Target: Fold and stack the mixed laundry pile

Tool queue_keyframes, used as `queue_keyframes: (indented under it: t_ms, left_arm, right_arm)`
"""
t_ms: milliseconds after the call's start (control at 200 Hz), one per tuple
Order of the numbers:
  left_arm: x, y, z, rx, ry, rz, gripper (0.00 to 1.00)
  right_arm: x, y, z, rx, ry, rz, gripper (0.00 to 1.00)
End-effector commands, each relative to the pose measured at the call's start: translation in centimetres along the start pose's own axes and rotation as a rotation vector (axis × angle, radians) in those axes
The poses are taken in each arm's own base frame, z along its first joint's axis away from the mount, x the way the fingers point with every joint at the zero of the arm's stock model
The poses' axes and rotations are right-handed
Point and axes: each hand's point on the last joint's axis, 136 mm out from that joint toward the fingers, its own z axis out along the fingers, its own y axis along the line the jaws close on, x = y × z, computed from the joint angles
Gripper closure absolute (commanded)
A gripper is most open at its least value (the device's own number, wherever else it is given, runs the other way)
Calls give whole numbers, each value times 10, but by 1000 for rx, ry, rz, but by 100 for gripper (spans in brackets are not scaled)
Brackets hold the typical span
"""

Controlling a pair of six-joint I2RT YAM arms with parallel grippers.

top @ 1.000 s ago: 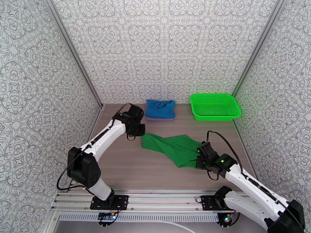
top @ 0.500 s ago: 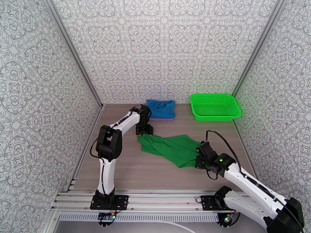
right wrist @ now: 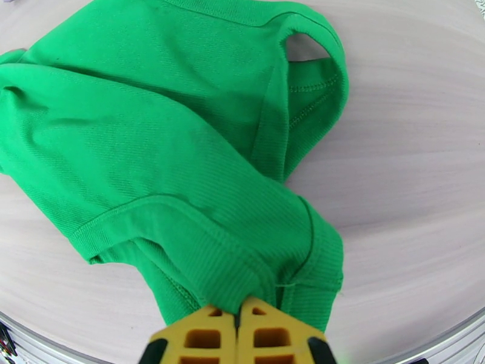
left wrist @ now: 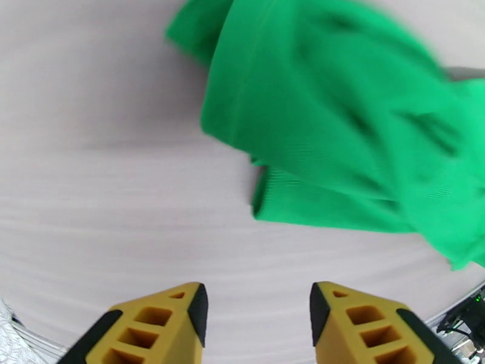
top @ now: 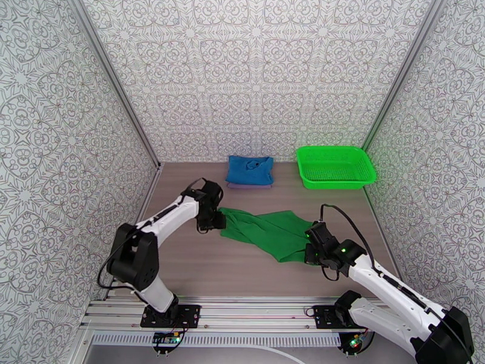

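Observation:
The dark green garment lies crumpled and stretched out across the middle of the table. My left gripper is at its left end, and in the left wrist view its jaws stand open above bare table, a little short of the cloth. At the garment's right end my right gripper is low on the table. Its yellow fingers are shut on a bunched fold of the green garment. The bright blue garment sits folded at the back, on a lavender-grey one whose edge shows.
A bright green mesh basket stands at the back right by the wall. Patterned walls close in the left, back and right. The metal rail with both arm bases runs along the near edge.
My left gripper let go of the green garment's left end and opened; the arm swung toward the back, then came back beside the cloth. The right gripper has kept still, shut on the cloth.

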Motion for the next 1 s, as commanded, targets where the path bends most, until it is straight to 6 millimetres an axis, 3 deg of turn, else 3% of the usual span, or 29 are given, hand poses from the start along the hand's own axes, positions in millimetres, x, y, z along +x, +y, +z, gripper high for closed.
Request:
queue_keyframes:
  t_ms: [0, 250, 380, 505, 680, 995]
  left_arm:
    - [-32, -8, 16, 45, -99, 18, 51]
    - [-75, -2, 22, 41, -218, 38, 50]
    - [-87, -8, 27, 78, -229, 61, 51]
    - [-96, -21, 20, 113, -253, 88, 51]
    - [-101, -38, 16, 140, -258, 126, 51]
    - [-85, -39, 43, 139, -194, 124, 51]
  right_arm:
    - [3, 0, 3, -11, 11, -8, 100]
    - [4, -1, 3, -11, 12, -2, 100]
    - [5, -1, 3, -9, 16, -2, 100]
    - [5, -1, 4, -6, 19, 0, 100]
    - [6, -1, 5, -4, 23, -2, 100]
    - [5, 0, 2, -19, 17, 4, 100]
